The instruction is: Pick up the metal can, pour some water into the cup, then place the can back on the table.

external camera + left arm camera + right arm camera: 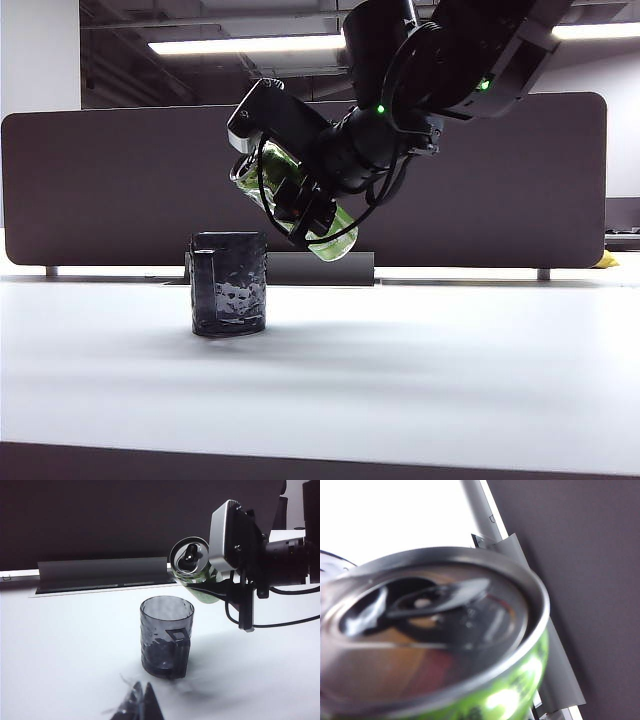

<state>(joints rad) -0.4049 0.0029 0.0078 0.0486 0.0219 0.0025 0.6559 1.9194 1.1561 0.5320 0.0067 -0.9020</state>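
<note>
The metal can point(338, 243), shiny green with a silver top, hangs tilted in the air above and to the right of the cup point(228, 285). Its opened top point(189, 558) leans toward the cup and still sits higher than its base. My right gripper point(300, 203) is shut on the can's body. The can's top point(435, 625) fills the right wrist view and hides the fingers there. No water shows. The dark dimpled cup point(166, 637) stands upright on the white table point(420, 380), its handle facing the left wrist camera. My left gripper point(143, 695) is shut and empty, in front of the cup.
A dark rounded partition panel point(120, 190) runs along the back of the table, with a grey metal foot point(100, 571) at its base behind the cup. The table's dark front edge point(300, 463) lies nearest the camera. A small yellow thing point(606, 261) sits far right.
</note>
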